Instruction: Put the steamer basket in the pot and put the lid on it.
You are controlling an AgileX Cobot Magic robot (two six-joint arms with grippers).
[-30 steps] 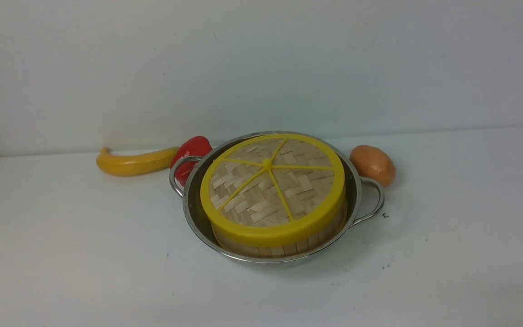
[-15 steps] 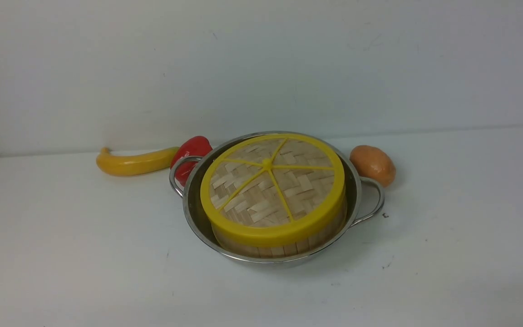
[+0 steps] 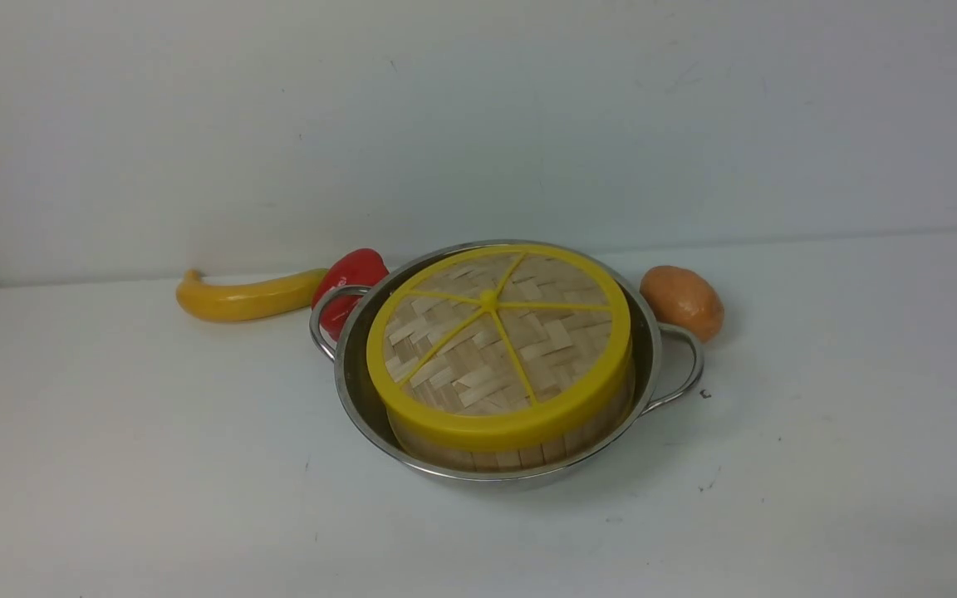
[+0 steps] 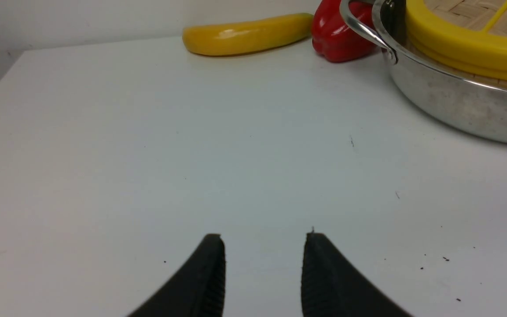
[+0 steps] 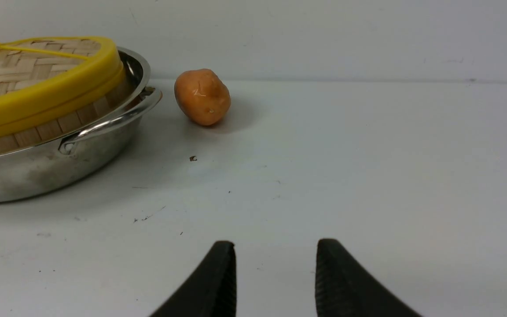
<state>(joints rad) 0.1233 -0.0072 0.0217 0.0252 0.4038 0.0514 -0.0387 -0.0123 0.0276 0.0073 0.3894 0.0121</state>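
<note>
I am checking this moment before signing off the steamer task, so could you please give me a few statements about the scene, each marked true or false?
1. The lid sits on the steamer basket, which stands inside the pot. True.
2. The left gripper is clamped on a pot handle. False: its jaws are open over bare table.
3. The potato lies beside the pot's right handle. True.
4. The red pepper lies inside the pot. False: it lies outside, behind the left handle, next to the banana.
5. The right gripper holds the lid. False: it is open and empty.
</note>
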